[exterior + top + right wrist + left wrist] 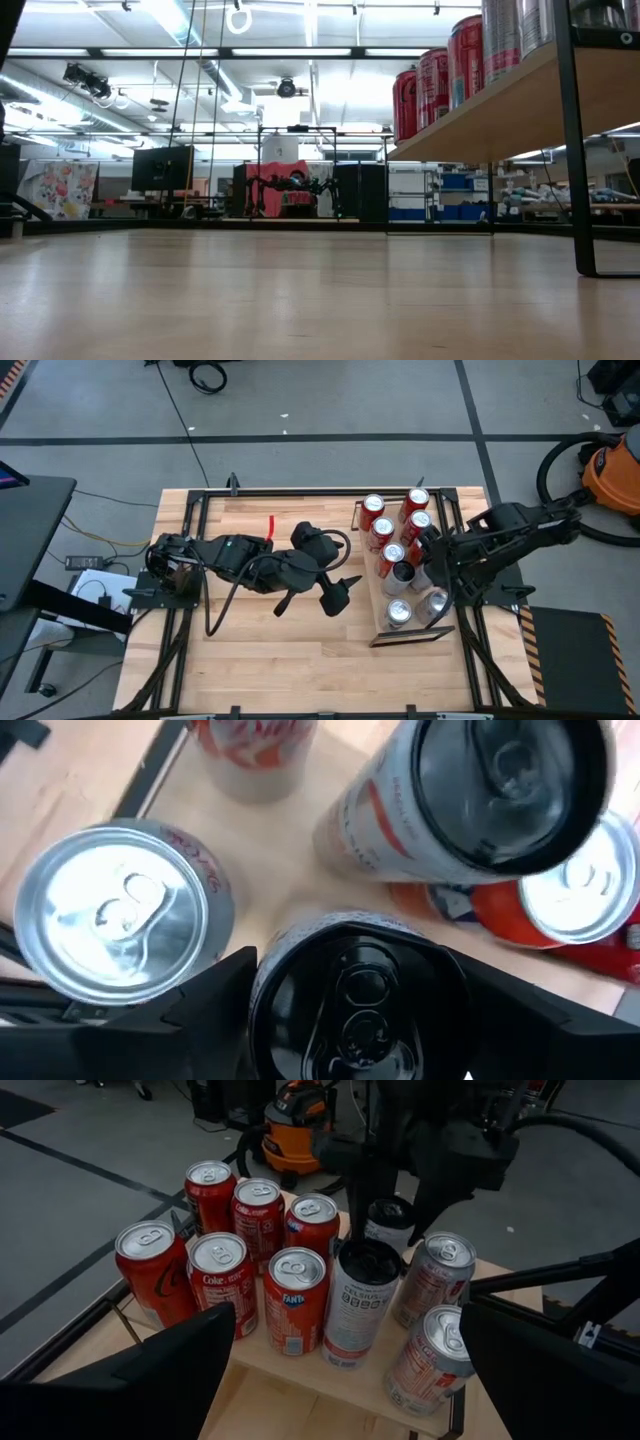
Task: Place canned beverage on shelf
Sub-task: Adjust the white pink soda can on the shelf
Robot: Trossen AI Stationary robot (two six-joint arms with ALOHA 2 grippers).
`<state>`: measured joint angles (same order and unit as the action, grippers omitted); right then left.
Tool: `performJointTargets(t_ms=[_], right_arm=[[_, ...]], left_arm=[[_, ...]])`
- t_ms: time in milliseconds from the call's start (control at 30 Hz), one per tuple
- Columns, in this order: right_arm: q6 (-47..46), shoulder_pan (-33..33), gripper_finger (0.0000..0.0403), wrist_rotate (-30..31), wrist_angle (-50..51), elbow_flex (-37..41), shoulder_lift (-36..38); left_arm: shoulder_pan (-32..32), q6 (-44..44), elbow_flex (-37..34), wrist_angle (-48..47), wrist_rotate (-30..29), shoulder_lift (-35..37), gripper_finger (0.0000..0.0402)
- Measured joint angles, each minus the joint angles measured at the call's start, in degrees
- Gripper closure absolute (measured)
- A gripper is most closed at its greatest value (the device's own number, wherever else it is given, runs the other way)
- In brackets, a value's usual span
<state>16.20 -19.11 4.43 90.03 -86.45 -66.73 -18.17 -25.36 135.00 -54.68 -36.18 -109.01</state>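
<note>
Cans [297,1300], about ten, on shelf [300,1370]

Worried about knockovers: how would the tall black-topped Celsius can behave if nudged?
The Celsius can stands taller and slimmer than the Fanta can beside it, so it probably tips more easily. Close neighbours might catch it. Its smooth metal wall likely slides on the shelf.

A grey concrete floor [330,400] crossed by dark lines surrounds the wooden bench [270,650]. An orange shop vacuum [612,470] sits to one side, black cables [205,375] lie nearby. Beyond, fluorescent ceiling lights [180,20] brighten a cluttered workshop with a dark monitor [160,168].
</note>
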Motion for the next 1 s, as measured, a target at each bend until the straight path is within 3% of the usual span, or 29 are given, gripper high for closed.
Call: performJointTargets(t_ms=[433,800,1000], right_arm=[[-2.59,0.00,0.0091,0.69,0.04,1.42,-0.01],[-3.19,0.07,0.0025,1.34,0.01,1.45,-0.01],[-4.01,0.07,0.0015,3.53,0.00,-1.58,0.01]], left_arm=[[-0.05,1.03,0.00,0.00,0.00,0.00,0.0004],[-0.05,1.09,0.00,-0.04,0.02,0.00,0.0004],[-0.03,1.05,0.00,-0.04,0.02,0.00,0.0004]])
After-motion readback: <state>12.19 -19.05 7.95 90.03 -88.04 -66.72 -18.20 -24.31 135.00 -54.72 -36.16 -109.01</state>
